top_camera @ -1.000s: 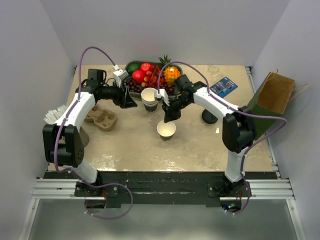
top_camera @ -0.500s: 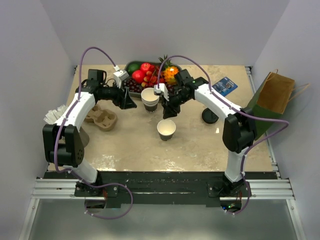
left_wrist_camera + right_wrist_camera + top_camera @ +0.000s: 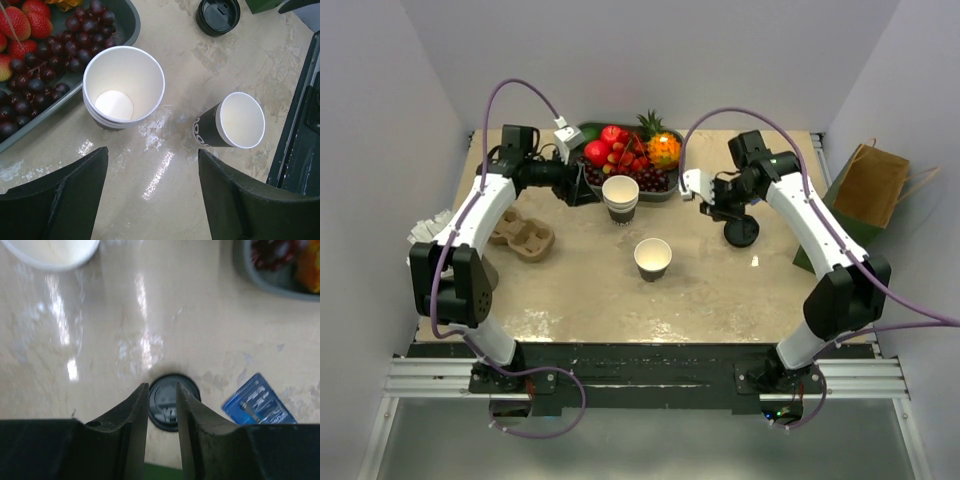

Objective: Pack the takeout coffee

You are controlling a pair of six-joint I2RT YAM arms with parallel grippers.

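Top external view shows the coffee cup (image 3: pixel 653 258) upright and lidless at mid-worktop (image 3: pixel 580 290), apart from both arms. A stack (image 3: pixel 620 197) of white cups stands just behind it, beside the fruit tray (image 3: pixel 126 20). The left end effector (image 3: pixel 577 188) hangs left of the stack, released, jaws wide with nothing between them. The right end effector (image 3: pixel 162 386) hovers over the black lid (image 3: pixel 740 232), which lies flat to the right of the cup. Its fingers are narrowly parted, grasping nothing, and the lid shows through the gap. A carrier (image 3: pixel 523 236) sits at left and a paper bag (image 3: pixel 868 185) at the right edge.
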